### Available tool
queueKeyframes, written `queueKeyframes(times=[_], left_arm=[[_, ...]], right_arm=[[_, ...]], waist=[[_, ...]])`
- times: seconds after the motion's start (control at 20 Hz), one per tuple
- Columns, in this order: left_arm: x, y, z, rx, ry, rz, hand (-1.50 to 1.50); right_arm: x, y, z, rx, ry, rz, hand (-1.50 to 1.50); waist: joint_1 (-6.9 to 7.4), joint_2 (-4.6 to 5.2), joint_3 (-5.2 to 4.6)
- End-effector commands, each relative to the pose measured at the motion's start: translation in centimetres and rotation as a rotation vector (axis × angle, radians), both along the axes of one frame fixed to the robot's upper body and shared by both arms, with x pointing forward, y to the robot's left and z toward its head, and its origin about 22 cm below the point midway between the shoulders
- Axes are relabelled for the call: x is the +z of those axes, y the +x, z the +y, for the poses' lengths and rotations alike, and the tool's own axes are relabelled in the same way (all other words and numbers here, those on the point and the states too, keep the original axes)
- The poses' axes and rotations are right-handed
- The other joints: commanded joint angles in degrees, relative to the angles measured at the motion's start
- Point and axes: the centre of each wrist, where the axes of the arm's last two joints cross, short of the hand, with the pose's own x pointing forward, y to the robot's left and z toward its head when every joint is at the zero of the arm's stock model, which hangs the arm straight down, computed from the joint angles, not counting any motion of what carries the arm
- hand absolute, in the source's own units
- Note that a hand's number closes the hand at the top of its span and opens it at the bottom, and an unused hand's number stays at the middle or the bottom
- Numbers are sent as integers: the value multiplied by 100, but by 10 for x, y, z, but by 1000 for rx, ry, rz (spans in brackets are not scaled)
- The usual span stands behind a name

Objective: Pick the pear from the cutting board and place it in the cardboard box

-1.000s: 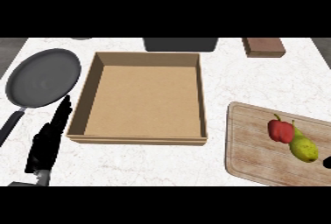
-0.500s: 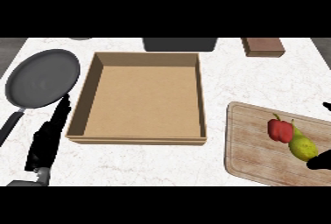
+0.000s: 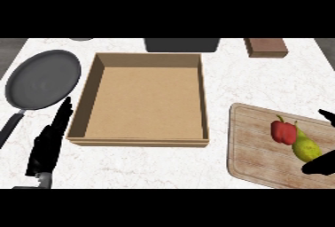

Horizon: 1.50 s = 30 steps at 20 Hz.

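Two black parts of the right hand (image 3: 319,166) now flank the pear (image 3: 305,149) on the board (image 3: 252,150), reaching further in than before; its spread fingers hold nothing. The box (image 3: 139,100) lies well left. The left hand (image 3: 49,144) rests open, unmoved.

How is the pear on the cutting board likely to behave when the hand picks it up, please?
The pear looks smooth and rounded, so it may slip or roll if nudged. It tapers to a narrow top, so curling round the wider base seems safer. It touches the red pepper, which would probably shift too. The right hand is near it.
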Motion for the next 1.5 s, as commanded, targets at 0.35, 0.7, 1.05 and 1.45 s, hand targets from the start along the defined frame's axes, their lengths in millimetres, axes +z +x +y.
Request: queueKeyframes(times=[0.35,0.7,1.05,1.45], left_arm=[[12,17,-8,0,4,-1,0],[6,8,15,5,-2,3,0],[1,4,-5,0,-3,10,0],[3,10,15,-9,7,4,0]], right_arm=[[-20,2,20,-9,-11,-8,-150],[-16,-11,-9,-17,2,-18,-150],[-50,11,16,2,-4,9,-150],[-64,-14,-7,8,27,18,150]], waist=[[-7,1,-1],[-18,-3,-2],[6,2,-1],[-23,-1,-2]])
